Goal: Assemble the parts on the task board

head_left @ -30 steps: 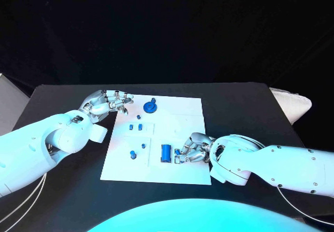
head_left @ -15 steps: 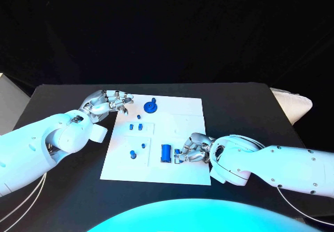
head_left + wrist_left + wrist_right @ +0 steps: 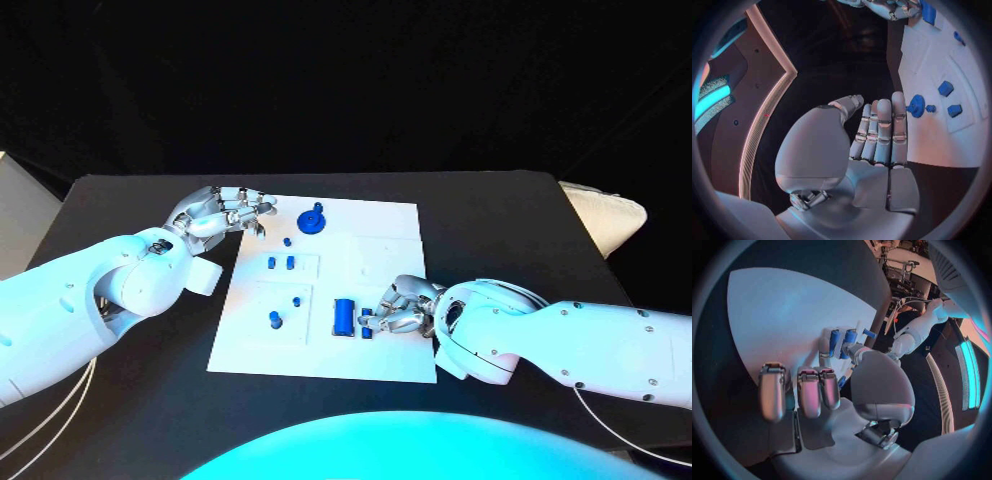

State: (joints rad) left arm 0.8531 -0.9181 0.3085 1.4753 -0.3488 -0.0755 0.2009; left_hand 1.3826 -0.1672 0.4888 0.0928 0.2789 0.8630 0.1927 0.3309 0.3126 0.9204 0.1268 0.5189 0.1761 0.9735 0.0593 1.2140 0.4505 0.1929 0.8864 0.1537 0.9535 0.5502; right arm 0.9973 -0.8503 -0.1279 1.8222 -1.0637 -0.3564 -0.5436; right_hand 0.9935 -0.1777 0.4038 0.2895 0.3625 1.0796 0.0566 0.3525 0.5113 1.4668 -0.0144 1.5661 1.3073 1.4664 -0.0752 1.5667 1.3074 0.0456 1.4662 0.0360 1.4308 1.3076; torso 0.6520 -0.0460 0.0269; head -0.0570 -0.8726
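Change: right hand [image 3: 400, 313] nudged slightly toward the blue cylinder [image 3: 345, 317] over the last second; left hand [image 3: 221, 212], board and parts unmoved.
Meaning: judged as fine positioning at the cylinder, assembly step not yet finished.
Right hand: low over the near right part of the task board [image 3: 378, 225], fingers curled in by a small blue piece [image 3: 369, 324]; cannot tell whether pinched or merely touched.
Cylinder: lying on the board just beside those fingertips, on the side toward the left arm.
Left hand: resting at the board's far left corner, fingers drawn together, nothing seen inside them.
Gear-like part [image 3: 312, 220]: near the left hand, apart from it.
Other parts: small blue pegs [image 3: 280, 263] between the two hands, standing in the board.
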